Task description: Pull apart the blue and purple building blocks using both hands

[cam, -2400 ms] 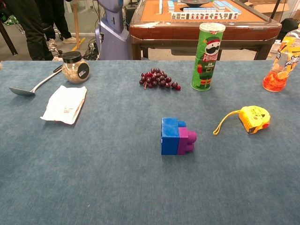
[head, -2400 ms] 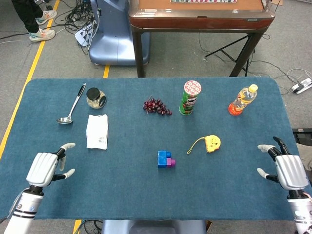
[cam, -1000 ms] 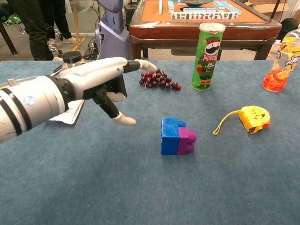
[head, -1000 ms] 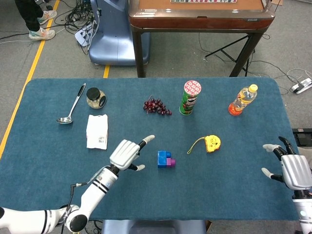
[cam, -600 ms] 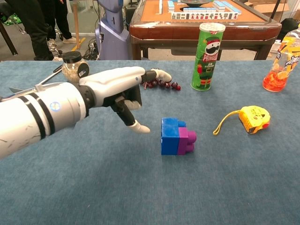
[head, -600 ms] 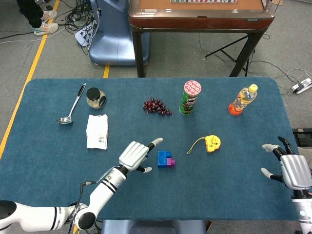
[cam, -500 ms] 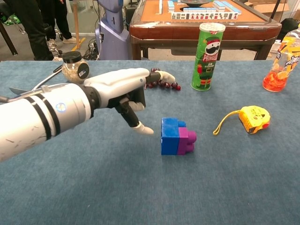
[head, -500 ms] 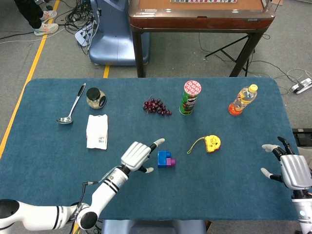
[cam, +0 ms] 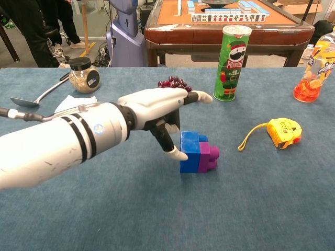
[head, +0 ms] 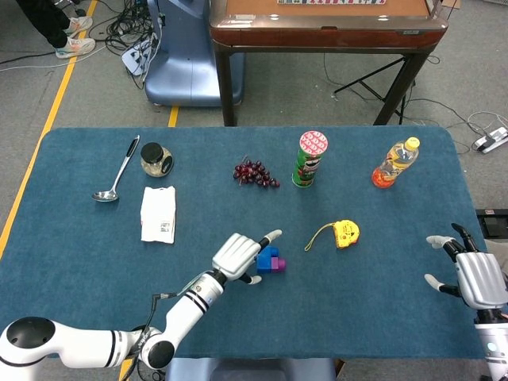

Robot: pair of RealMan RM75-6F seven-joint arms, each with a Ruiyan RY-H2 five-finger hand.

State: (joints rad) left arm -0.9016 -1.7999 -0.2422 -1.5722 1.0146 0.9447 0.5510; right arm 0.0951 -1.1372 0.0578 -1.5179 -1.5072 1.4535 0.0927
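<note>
Blocks, one blue (head: 263, 263) and one purple (head: 275, 261), are sitting joined together on the blue table (head: 381, 238) near its front middle in the head view, the purple one on the right side of the blue one. The left hand (head: 238, 255) is lying over the blue block from the left, its fingers spread, one long finger pointing out past the blocks and the thumb low at the block's near left corner; it is gripping nothing. The right hand (head: 475, 276) is hovering at the far right edge of the table, well apart from the blocks, fingers spread and holding nothing. Farther back a ladle (head: 117, 173), a jar (head: 155, 159), a folded white packet (head: 158, 213), a bunch of grapes (head: 255, 173), a green can of crisps (head: 309, 159) and a bottle of orange drink (head: 394, 163) are standing or lying, and a yellow tape measure (head: 342, 233) is lying to the right of the blocks. In the chest view the left hand (cam: 159, 112) is reaching in from the left above the blue block (cam: 189, 151), its thumb tip touching or just beside the block's left face, the other fingers stretching out above it toward the can (cam: 232, 63). The purple block (cam: 209, 157) is sitting uncovered against the blue one. The right hand is not showing in this view.
</note>
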